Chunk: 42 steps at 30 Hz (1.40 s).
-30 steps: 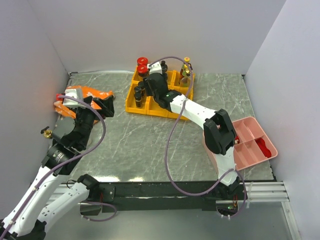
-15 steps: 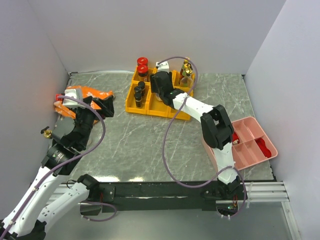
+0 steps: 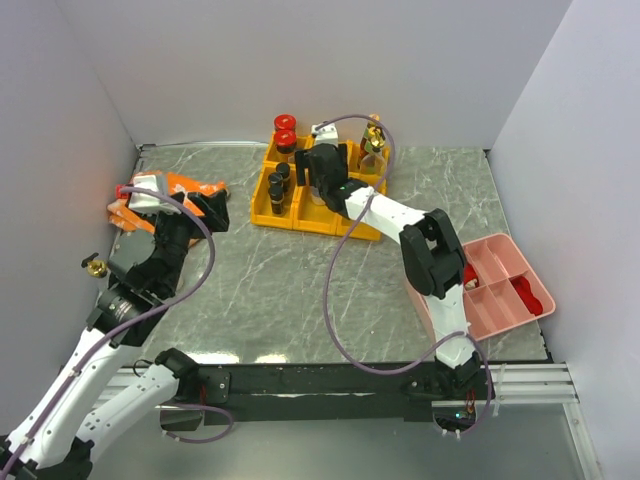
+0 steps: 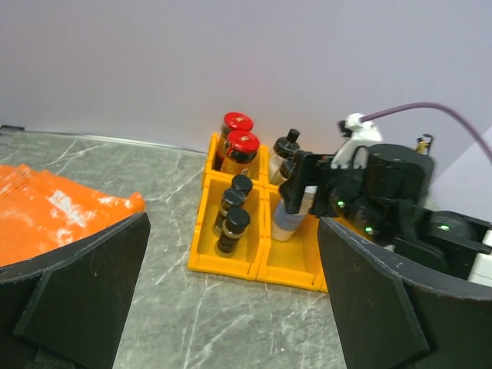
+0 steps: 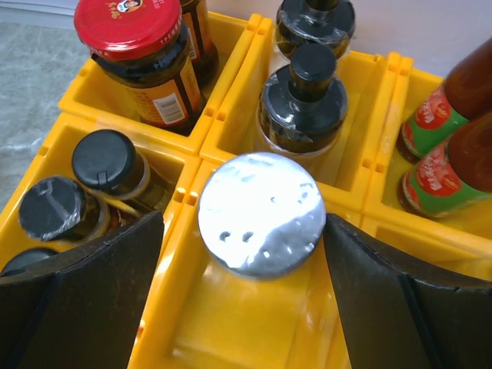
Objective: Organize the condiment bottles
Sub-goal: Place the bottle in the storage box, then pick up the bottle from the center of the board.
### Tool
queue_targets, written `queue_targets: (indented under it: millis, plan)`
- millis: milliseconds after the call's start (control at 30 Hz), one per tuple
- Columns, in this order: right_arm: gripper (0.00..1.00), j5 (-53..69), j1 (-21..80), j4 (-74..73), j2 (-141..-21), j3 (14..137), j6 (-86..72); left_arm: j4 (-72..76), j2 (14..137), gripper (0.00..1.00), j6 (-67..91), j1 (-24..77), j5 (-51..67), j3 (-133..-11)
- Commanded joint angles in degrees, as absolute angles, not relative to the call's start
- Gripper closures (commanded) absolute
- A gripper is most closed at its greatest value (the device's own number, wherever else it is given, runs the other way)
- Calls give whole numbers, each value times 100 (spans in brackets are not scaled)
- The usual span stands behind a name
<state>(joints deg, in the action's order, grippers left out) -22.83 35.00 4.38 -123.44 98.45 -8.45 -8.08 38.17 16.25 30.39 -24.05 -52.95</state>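
item: silver-capped clear glass shaker jar [image 5: 259, 211], upright in the middle near-row compartment of the yellow plastic divided tray [image 5: 254, 334], which sits on the grey marbled surface [image 3: 300, 290].
neighbours: red-lidded dark glass jar [image 5: 134, 34] behind left; black-capped dark bottles [image 5: 307, 100] directly behind; red sauce bottles with green labels [image 5: 430, 119] to the right.
right claw [image 5: 242, 231]: jaws parted either side of the silver cap, gripping nothing. a gap shows on one side; the other finger sits so close that contact cannot be ruled out.
left claw [image 4: 232, 238]: wide open, empty, well apart from the tray.
handling note: placement looks done. best to widen fully, then rise straight up without sideways drift, lest a finger tip the jar or knock the bottle behind.
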Motion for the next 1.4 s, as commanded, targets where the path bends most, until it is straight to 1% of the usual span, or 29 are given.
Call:
queue_targets:
  millis: [0,100,167,267,433,567,733,800,900,967,1000,1100,1233,1367]
  plan:
    - [9,-2233,3620,528,-11348,9634,-774,-852,4033,4,1705,3006,-3004,-5467]
    - [7,-2189,3761,466,-10619,9116,-826,-1019,4235,4,1767,3006,-3469,-5545]
    - [6,-2048,3893,448,-10048,8695,-861,-1387,4350,4,1898,3006,-3865,-5625]
    - [0,-2022,4104,308,-9345,8166,-923,-1897,4473,4,2389,3006,-4612,-5722]
    - [0,-1802,4298,158,-8219,7175,-1247,-2741,4570,4,3531,2980,-5684,-5695]
    - [0,-1424,4394,176,-7481,6514,-1458,-3365,4807,3,4437,2787,-6046,-5599]
    - [0,-1275,4412,272,-6708,6013,-1538,-3937,5431,1,5747,2409,-6021,-5485]
    - [0,-1239,4421,316,-6566,5950,-1521,-4112,5763,2,6289,2242,-6160,-5510]
    - [0,-1239,4421,343,-6425,5924,-1512,-4306,6194,2,6661,1978,-6328,-5607]
    - [0,-1257,4421,369,-6355,5880,-1547,-4622,6450,2,6846,1707,-6319,-5712]
    - [0,-1239,4421,447,-6320,5854,-1556,-4841,6703,2,7238,1635,-6328,-5843]
    - [0,-1231,4421,501,-6346,5818,-1564,-5518,7082,2,7969,1564,-6389,-6046]
    - [0,-1283,4421,457,-6363,5880,-1547,-5642,7303,1,8156,1564,-6328,-6056]
    - [0,-1301,4412,475,-6320,5845,-1547,-5967,7461,1,8804,1556,-6494,-5994]
